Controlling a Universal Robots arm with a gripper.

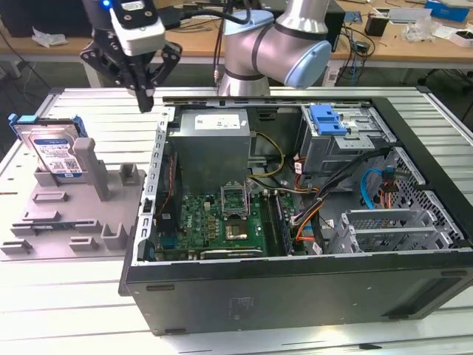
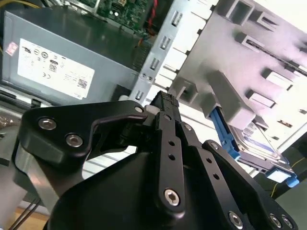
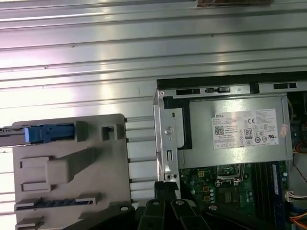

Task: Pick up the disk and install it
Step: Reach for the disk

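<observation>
Gripper point(image 1: 146, 103) closed, empty, near computer case point(image 1: 295, 296); disk point(image 1: 53, 148) (partly hidden) stands in grey holder point(image 1: 74, 222).

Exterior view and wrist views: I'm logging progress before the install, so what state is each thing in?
computer case, lying on its side, open on top.
grey holder, on the table beside the case.
disk, upright in the holder, not gripped.
gripper, shut, empty, above the table between holder and case.
</observation>
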